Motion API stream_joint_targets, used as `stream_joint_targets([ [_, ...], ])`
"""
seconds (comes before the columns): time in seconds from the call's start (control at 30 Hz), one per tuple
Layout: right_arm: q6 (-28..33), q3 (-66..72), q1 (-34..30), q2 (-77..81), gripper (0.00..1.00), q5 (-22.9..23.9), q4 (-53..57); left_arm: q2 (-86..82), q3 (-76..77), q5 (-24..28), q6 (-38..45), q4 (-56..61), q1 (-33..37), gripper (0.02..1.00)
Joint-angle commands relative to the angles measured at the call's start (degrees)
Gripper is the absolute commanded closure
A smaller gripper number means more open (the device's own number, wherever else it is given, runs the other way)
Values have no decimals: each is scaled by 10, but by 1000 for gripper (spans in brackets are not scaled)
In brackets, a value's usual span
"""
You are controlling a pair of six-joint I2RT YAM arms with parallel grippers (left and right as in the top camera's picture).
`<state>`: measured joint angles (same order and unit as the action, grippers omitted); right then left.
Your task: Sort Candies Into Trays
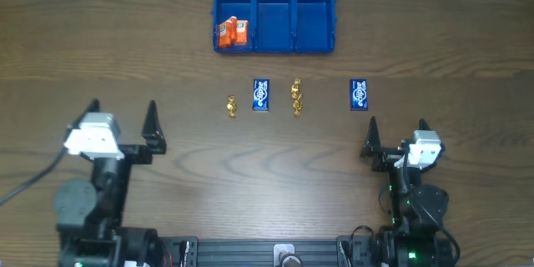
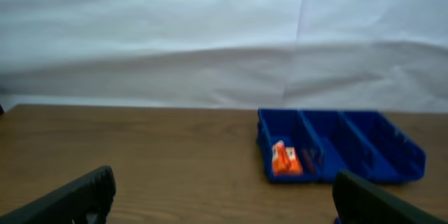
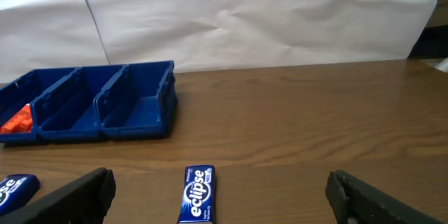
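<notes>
Holding nothing in wide-open left gripper (image 1: 123, 106) or right gripper (image 1: 397, 123). Lined up before blue tray (image 1: 274, 49): gold candies (image 1: 296, 98), blue gum packs (image 1: 261, 94). In left compartment: orange candies (image 1: 233, 33).

Showing blue on tray (image 1: 275, 48), orange on binned candies (image 1: 233, 33), gold on wrapped candies (image 1: 296, 98), blue with white lettering on packs (image 1: 261, 94), brown woodgrain on table (image 1: 467, 50).

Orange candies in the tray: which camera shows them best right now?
Top view: the orange candies lie unobstructed in the left compartment of the blue tray. The left wrist view shows them from a low side angle; the right wrist view cuts them off at its edge.
</notes>
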<state>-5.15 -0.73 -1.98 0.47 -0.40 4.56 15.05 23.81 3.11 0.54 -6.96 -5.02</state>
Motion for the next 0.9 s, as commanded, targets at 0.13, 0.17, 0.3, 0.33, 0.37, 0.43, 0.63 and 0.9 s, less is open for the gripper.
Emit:
stream_joint_targets([
  [0.13, 5, 3, 4, -3, 1, 3, 2, -79, -158, 55, 28, 75, 19, 23],
  [0.17, 5, 3, 4, -3, 1, 3, 2, -90, -177, 58, 27, 87, 21, 20],
  [0.3, 5, 3, 4, -3, 1, 3, 2, -127, -227, 59, 27, 130, 21, 23],
  [0.33, 5, 3, 4, -3, 1, 3, 2, -139, -237, 61, 27, 139, 21, 20],
  [0.37, 5, 3, 4, -3, 1, 3, 2, -147, -235, 62, 27, 134, 23, 20],
  [0.43, 5, 3, 4, -3, 1, 3, 2, -149, -235, 73, 27, 150, 30, 20],
  [0.63, 5, 3, 4, -3, 1, 3, 2, -149, -235, 79, 27, 86, 43, 20],
  [0.9, 5, 3, 4, -3, 1, 3, 2, -149, -235, 77, 27, 35, 42, 23],
])
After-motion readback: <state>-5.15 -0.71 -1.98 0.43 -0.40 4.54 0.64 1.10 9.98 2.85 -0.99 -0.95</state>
